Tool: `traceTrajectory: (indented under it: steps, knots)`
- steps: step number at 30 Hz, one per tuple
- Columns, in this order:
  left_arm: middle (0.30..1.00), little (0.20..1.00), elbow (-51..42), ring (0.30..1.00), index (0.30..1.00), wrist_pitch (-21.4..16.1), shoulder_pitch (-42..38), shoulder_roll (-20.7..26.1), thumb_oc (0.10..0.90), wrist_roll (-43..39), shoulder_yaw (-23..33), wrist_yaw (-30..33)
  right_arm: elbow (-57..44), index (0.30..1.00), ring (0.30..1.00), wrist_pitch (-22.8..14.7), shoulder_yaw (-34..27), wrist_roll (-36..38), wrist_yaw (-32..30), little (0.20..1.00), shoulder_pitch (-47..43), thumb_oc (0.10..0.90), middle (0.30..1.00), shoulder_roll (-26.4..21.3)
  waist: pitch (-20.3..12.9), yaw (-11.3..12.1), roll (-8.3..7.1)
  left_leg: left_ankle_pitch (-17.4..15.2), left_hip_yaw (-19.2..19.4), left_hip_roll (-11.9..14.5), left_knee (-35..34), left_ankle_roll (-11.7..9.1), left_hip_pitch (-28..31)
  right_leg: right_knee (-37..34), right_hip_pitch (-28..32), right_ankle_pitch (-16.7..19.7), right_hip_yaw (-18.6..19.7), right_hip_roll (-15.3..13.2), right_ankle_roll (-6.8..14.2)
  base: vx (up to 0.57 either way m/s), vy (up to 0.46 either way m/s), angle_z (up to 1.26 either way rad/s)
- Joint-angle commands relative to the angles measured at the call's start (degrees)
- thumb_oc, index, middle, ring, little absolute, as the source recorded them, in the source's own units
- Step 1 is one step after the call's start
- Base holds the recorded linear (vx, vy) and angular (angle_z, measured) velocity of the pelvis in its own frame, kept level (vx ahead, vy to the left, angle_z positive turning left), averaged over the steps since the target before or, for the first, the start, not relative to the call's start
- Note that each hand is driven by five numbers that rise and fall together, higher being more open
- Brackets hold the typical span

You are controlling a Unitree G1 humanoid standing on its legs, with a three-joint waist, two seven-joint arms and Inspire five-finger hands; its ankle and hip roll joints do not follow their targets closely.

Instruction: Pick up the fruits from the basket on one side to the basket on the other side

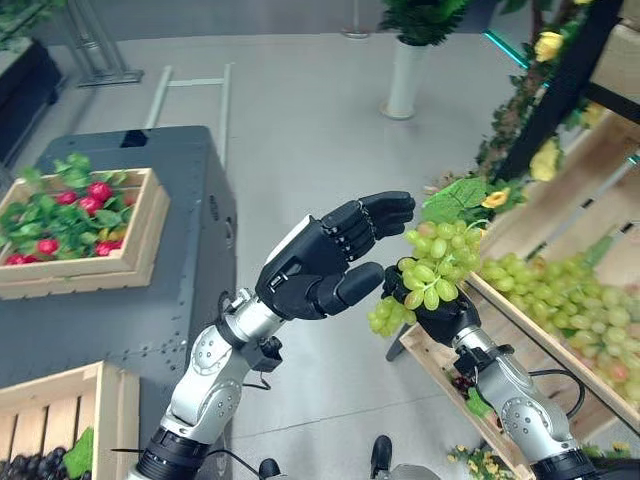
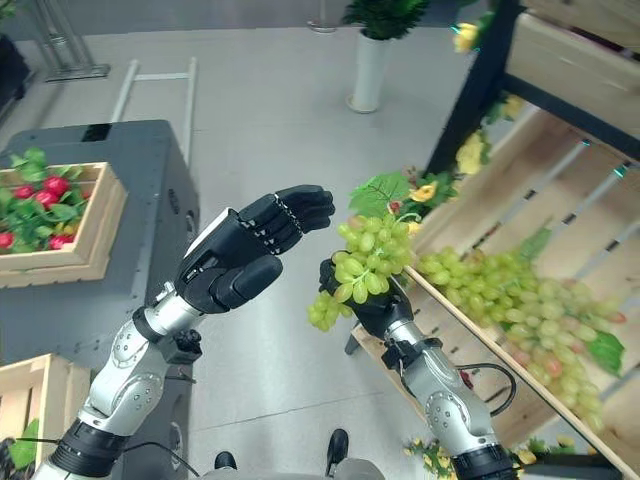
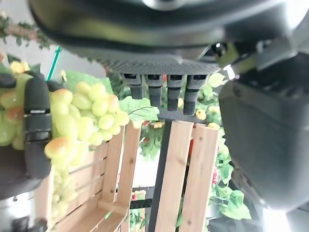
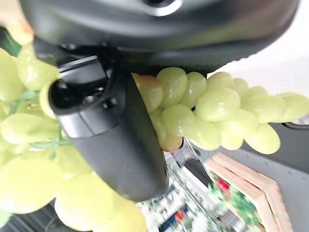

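Note:
A bunch of green grapes [image 1: 430, 270] hangs in the air just in front of the slanted wooden crate [image 1: 560, 350] on my right, with my right hand [image 1: 440, 318] shut on it from below. In the right wrist view the thumb [image 4: 113, 130] presses against the grapes [image 4: 212, 108]. My left hand [image 1: 320, 265] is raised right beside the bunch, palm toward it, fingers [image 3: 161, 87] straight and open, holding nothing. More green grapes [image 1: 570, 295] lie in the slanted crate.
A wooden crate of red fruit and leaves [image 1: 70, 215] sits on the dark grey table [image 1: 180, 300] at the left. Another wooden crate [image 1: 70, 420] with dark grapes stands at the lower left. A white planter [image 1: 405, 75] stands on the floor behind.

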Motion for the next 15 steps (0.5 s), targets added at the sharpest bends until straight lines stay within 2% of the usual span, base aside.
traceTrajectory:
  steps: [1,4,6,8,10,15]
  knots:
    - [0.9,0.9,-2.0,0.9,0.9,-5.0,-3.6,-0.8,0.8,-2.1,1.3,1.9,-7.3,0.3,0.3,-7.0,-3.1,4.6,3.4,0.3,-4.7,0.4,0.3,2.5,-5.2,1.8,-1.2,0.7,-13.9,-8.3,-4.3,1.1,-6.9,0.2,4.1,-5.6,1.9,-0.7,2.1,0.02,0.036,-0.95]
    - [0.9,0.9,-2.2,0.9,0.9,-3.8,-3.3,-1.6,0.8,-3.2,1.7,1.2,-6.8,0.3,0.3,-5.8,-3.4,4.2,2.3,0.3,-4.9,0.4,0.3,3.5,-5.8,1.9,-1.09,0.0,-14.9,-9.0,-3.7,1.2,-6.0,0.2,4.0,-5.8,3.9,-0.5,2.0,0.04,0.065,-0.81]
    - [0.9,0.9,-2.7,0.9,0.9,-2.8,-2.9,-2.5,0.8,-2.9,1.7,0.9,-7.0,0.3,0.3,-5.7,-2.8,3.3,0.9,0.3,-4.3,0.4,0.3,4.8,-6.1,2.0,-1.37,-1.7,-18.1,-10.4,-0.5,1.4,-6.8,0.2,4.2,-5.6,5.9,-0.6,2.0,0.06,0.093,-1.09]
    - [0.9,0.9,-3.0,0.9,0.9,-1.9,-2.9,-3.1,0.8,-3.1,1.4,1.4,-7.2,0.3,0.3,-5.5,-2.4,3.6,0.4,0.3,-4.0,0.4,0.3,5.4,-6.5,1.8,-0.88,-1.6,-19.4,-11.0,-2.1,1.8,-6.0,0.2,4.2,-5.6,7.2,-0.5,2.2,0.09,0.202,-1.11]
    - [0.9,0.9,-3.0,0.9,0.9,-1.3,-3.0,-3.6,0.8,-3.3,1.1,0.9,-6.8,0.3,0.3,-5.6,-2.2,2.9,0.8,0.3,-3.7,0.4,0.3,6.1,-6.8,1.2,-0.2,-1.4,-19.5,-11.2,-4.3,2.2,-4.8,0.2,4.3,-5.6,7.7,-0.6,2.6,0.1,0.269,-0.43]
    - [0.9,0.9,-2.5,0.9,0.9,1.2,-3.7,-3.1,0.8,-5.8,0.3,-1.1,-7.5,0.3,0.3,-5.3,-2.3,3.4,1.9,0.3,-2.7,0.4,0.3,6.3,-6.5,-0.1,0.13,-3.2,-17.7,-12.3,-4.3,3.5,-3.4,0.2,4.6,-4.7,7.6,-2.9,4.2,0.07,0.252,-0.13]
